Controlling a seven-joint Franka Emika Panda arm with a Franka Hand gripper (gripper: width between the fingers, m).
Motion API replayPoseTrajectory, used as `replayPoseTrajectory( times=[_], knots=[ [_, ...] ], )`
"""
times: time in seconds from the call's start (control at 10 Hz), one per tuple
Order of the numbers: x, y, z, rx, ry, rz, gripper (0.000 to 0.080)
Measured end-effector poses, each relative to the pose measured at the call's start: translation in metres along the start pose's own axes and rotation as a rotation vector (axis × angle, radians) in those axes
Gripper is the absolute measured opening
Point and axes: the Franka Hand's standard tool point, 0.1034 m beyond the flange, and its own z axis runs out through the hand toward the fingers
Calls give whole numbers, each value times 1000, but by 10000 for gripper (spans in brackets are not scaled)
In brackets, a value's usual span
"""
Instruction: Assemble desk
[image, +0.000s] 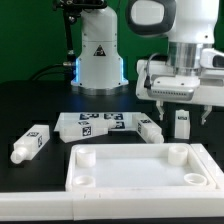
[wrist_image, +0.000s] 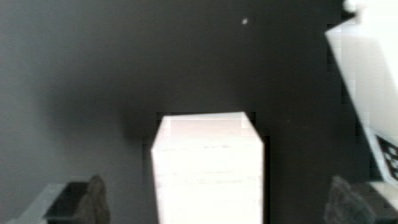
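The white desk panel (image: 140, 178) lies rim-up at the front, with round holes at its corners. One tagged leg (image: 182, 123) lies flat behind the panel's far right corner. My gripper (image: 182, 110) hangs open just above it, one finger on each side. In the wrist view the leg (wrist_image: 208, 165) sits between the dark fingers (wrist_image: 80, 203) with a gap on both sides. My gripper (wrist_image: 214, 205) touches nothing. A second leg (image: 30, 144) lies at the exterior view's left. A third leg (image: 150, 128) lies by the marker board.
The marker board (image: 95, 123) lies flat behind the panel. The arm's white base (image: 98, 55) stands at the back. A white tagged part (wrist_image: 366, 90) shows at the edge of the wrist view, close to the leg between the fingers.
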Motion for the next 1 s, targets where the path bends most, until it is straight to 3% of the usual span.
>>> replayPoseTrajectory(
  times=[0.3, 0.6, 0.9, 1.0],
  knots=[
    [-9, 9, -9, -39, -13, 406, 647],
    [-8, 8, -7, -35, -6, 566, 649],
    [-12, 14, -11, -57, 19, 1031, 649],
    [-12, 15, -10, -47, 35, 1228, 649]
  ],
)
